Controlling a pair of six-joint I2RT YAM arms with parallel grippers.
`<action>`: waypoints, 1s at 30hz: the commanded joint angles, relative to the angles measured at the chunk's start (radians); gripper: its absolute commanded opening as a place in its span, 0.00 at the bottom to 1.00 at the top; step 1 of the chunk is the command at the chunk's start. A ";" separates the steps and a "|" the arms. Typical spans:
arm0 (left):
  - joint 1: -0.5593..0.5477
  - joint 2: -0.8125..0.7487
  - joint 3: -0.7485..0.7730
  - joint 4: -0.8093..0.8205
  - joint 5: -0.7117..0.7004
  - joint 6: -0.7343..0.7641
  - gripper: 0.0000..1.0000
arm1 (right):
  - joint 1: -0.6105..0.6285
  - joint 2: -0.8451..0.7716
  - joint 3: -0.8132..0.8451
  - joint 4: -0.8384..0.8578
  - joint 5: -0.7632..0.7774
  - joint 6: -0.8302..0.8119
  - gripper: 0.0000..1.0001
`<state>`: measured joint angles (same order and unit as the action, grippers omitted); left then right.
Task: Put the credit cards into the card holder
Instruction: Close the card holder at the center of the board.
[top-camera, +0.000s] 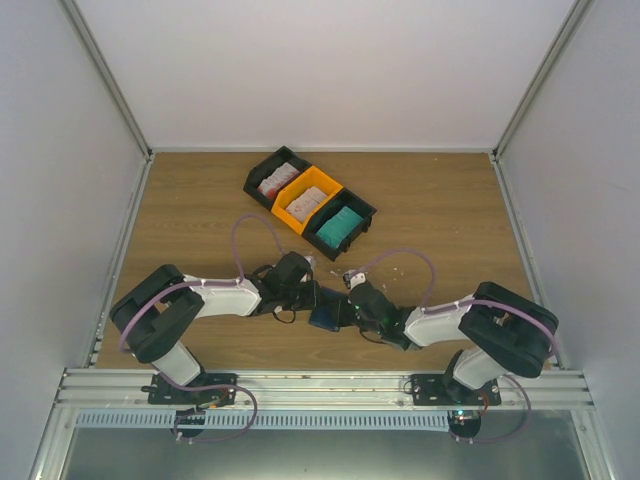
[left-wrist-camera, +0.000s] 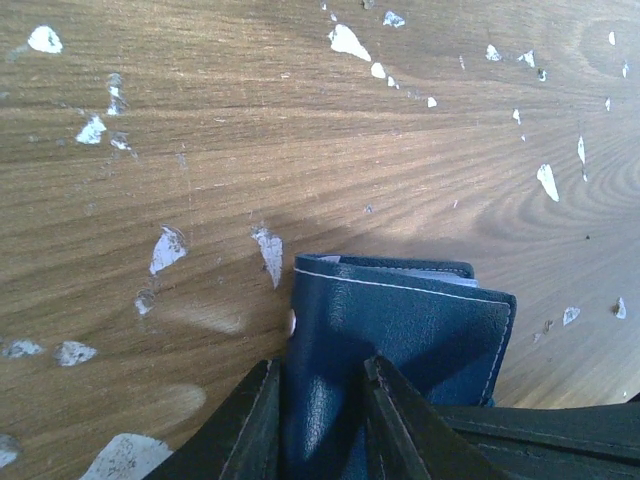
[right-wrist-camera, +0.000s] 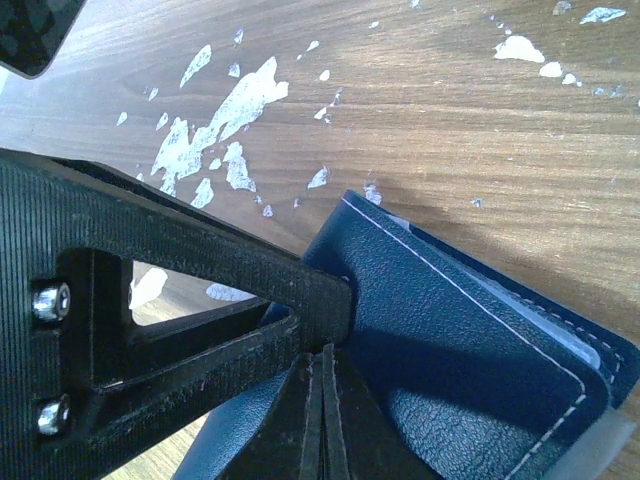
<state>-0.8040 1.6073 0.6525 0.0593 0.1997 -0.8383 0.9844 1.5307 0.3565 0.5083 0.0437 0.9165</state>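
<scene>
The card holder (top-camera: 325, 318) lies on the wooden table (top-camera: 450, 200), a little below the middle of the overhead view, between the two arms. It is dark blue with a pale seam along its edge, and it is folded closed. At its open side a lighter inner layer shows a little.

The left gripper (left-wrist-camera: 320, 365) reaches to it from the left side. In the left wrist view its two black fingers (left-wrist-camera: 255, 430) stand at the bottom of the frame, only a little apart, and the blue leather fills the gap between them. It appears to clamp the near part of the card holder.

The right gripper (right-wrist-camera: 322, 350) comes from the right side. Its fingers are pressed fully together, with only a thin line between them, and nothing visible is held. The tips are over the blue cover, but I cannot tell if they touch it.

Some soft packs (top-camera: 340, 228) are well apart from the card holder, in the upper middle of the overhead view. They stand in three bins in a diagonal row: teal packs in a black bin (top-camera: 362, 212), white packs in an orange bin (top-camera: 322, 178), and white and red packs in another black bin (top-camera: 262, 170).

Pale worn spots (left-wrist-camera: 168, 248) are scattered on the wood around the card holder.
</scene>
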 joint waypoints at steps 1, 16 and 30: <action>-0.010 0.036 -0.021 -0.082 0.005 -0.003 0.25 | 0.036 0.123 -0.061 -0.461 -0.050 0.028 0.01; -0.012 -0.156 -0.105 -0.078 0.071 -0.029 0.40 | -0.109 -0.152 -0.069 -0.305 -0.351 -0.051 0.00; -0.039 -0.082 -0.160 0.099 0.202 -0.100 0.37 | -0.171 -0.115 -0.126 -0.126 -0.488 -0.039 0.01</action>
<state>-0.8272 1.4605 0.4900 0.0963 0.3668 -0.9161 0.8261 1.3895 0.2863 0.4183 -0.3679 0.8696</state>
